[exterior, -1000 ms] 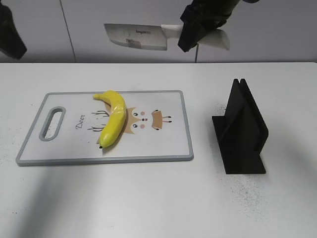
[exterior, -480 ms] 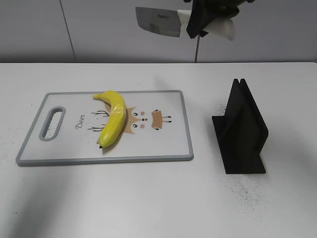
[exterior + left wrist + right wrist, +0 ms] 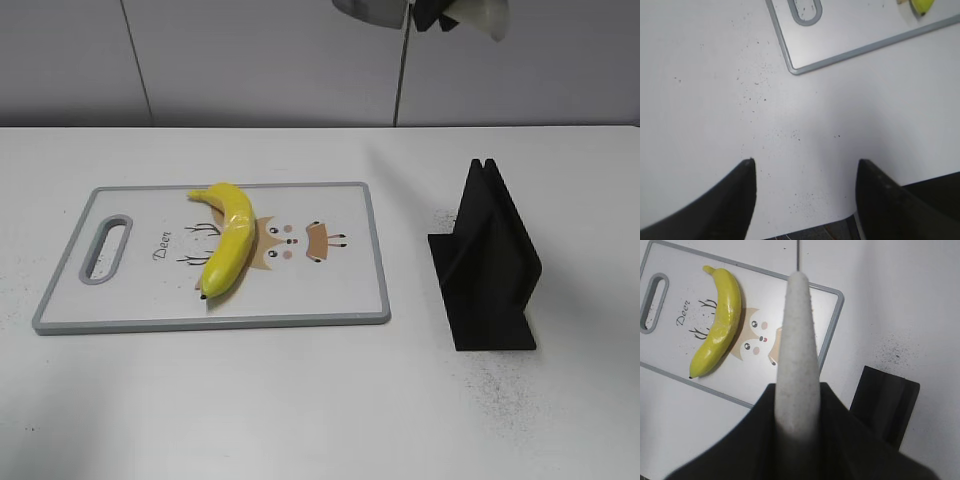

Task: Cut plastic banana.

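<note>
Plastic banana [image 3: 227,247] uncut on cutting board [image 3: 330,300], right gripper [image 3: 796,415] clamping knife [image 3: 797,345] – left gripper [image 3: 805,172] jaws apart.

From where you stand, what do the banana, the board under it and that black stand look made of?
The banana looks like plastic: even bright yellow with a glossy sheen. The cutting board seems to be smooth white plastic with a grey rim, possibly rubbery, and a printed cartoon deer. The black stand is matte and flat-panelled, perhaps plastic; the pictures leave that open.
</note>
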